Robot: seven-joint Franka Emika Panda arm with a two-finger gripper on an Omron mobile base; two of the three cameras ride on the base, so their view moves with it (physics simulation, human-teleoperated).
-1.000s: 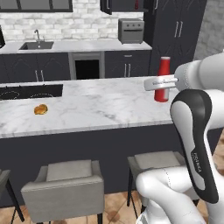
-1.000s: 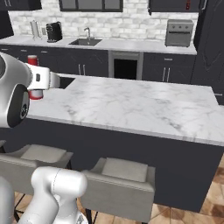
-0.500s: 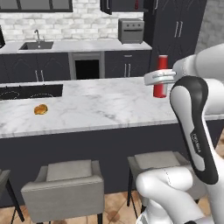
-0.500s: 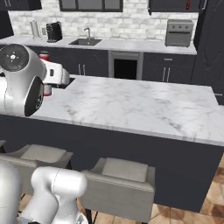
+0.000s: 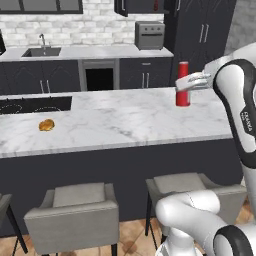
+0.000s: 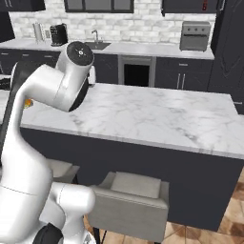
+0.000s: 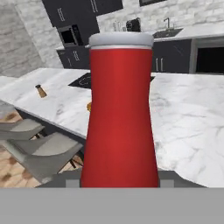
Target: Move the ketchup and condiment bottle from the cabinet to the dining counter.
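Swung round since a second ago: white arm's elbow, then low beside the dining counter's right end, now raised and folded back at the right of the left base view. Shifted in the right base view too, from the left edge to in front of the long white grey-veined marble dining counter [image 6: 157,116], its round dark-capped joint above the counter's left part. Hardly moved meanwhile: small all-red squeeze ketchup bottle with whitish cap [image 5: 183,85], only a shade higher, upright as before.

Seen from the left base view: ketchup over the far right part of the counter [image 5: 125,120], base just at the marble; cannot tell whether touching or just above. Two-finger gripper [image 5: 184,82] reaching in level from the right and clamped on the bottle's upper body, forearm roughly parallel to the counter top.

Seen from the hand view: ketchup [image 7: 120,113] close up and upright, waisted red body, pale cap at top, counter marble [image 7: 188,122] spreading behind it.

Also on the counter: small orange-brown lump [image 5: 46,125] near its left end, and a small brown shaker [image 7: 40,91] at the far end. At least three grey stools [image 5: 80,210] tucked against the counter's near side. Dark charcoal upper cabinet [image 5: 140,6] high beyond the counter's far right, with a speck of red inside, too small to name.
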